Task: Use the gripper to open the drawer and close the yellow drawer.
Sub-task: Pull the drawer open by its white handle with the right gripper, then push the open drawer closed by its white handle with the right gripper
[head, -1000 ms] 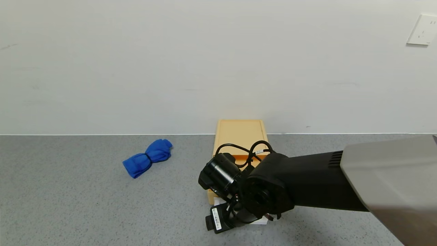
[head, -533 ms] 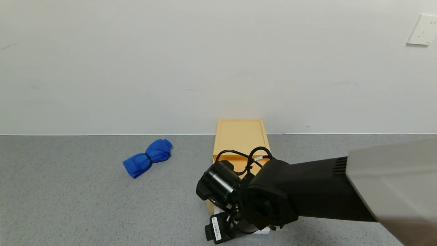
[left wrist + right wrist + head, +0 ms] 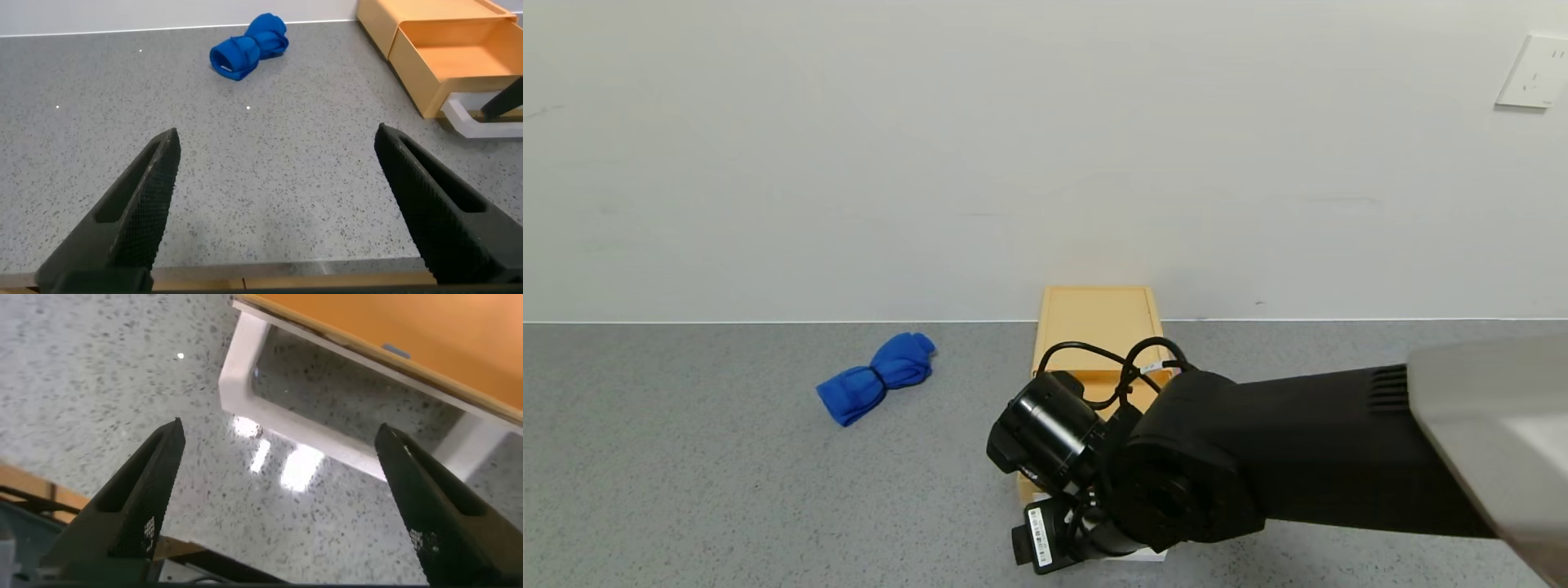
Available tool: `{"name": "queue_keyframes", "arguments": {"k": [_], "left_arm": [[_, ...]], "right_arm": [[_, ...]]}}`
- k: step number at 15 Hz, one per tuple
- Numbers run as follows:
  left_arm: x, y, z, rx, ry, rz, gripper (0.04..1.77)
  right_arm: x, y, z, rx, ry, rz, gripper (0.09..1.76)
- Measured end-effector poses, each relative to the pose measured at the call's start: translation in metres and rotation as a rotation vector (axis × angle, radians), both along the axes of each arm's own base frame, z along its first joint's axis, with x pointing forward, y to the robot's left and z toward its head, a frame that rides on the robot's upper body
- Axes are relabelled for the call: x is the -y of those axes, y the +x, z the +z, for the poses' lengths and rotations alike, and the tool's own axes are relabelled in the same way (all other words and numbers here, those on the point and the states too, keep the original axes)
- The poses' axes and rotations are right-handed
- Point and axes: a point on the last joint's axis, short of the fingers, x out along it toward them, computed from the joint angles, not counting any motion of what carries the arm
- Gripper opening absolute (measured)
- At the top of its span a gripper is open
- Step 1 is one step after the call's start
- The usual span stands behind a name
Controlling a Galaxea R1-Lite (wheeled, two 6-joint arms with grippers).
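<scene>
Hovering right gripper over white handle, fingers spread, gripping nothing — drawer already out. Next — push it shut. Left gripper parked, spread.

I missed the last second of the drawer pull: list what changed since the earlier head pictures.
The right gripper shifted slightly toward the robot and to its left, and the right arm's grey shell slid outward. Its fingers are open astride the white loop handle, not clamped. The drawer slid a little further out of the yellow box; the blue cloth and left gripper, open above the counter, stayed put.
</scene>
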Motion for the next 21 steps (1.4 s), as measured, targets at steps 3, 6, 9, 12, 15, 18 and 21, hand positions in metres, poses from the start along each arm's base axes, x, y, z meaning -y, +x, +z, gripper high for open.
{"name": "queue_keyframes", "arguments": {"k": [3, 6, 9, 12, 15, 18, 21], "left_arm": [[0.0, 0.0, 0.0, 0.0, 0.0, 0.0, 1.72], [0.0, 0.0, 0.0, 0.0, 0.0, 0.0, 1.72], [0.0, 0.0, 0.0, 0.0, 0.0, 0.0, 1.72], [0.0, 0.0, 0.0, 0.0, 0.0, 0.0, 1.72], [0.0, 0.0, 0.0, 0.0, 0.0, 0.0, 1.72], [0.0, 0.0, 0.0, 0.0, 0.0, 0.0, 1.72], [0.0, 0.0, 0.0, 0.0, 0.0, 0.0, 1.72]], "right_arm": [[0.012, -0.009, 0.032, 0.025, 0.029, 0.009, 1.71], [0.033, -0.023, 0.072, 0.05, 0.071, 0.011, 1.71], [0.064, -0.044, 0.112, 0.078, 0.118, 0.011, 1.71], [0.103, -0.062, 0.136, 0.112, 0.158, -0.016, 1.71], [0.15, -0.068, 0.146, 0.138, 0.186, -0.093, 1.71], [0.196, -0.065, 0.15, 0.169, 0.234, -0.117, 1.71], [0.233, -0.06, 0.15, 0.23, 0.246, -0.149, 1.71]]}}
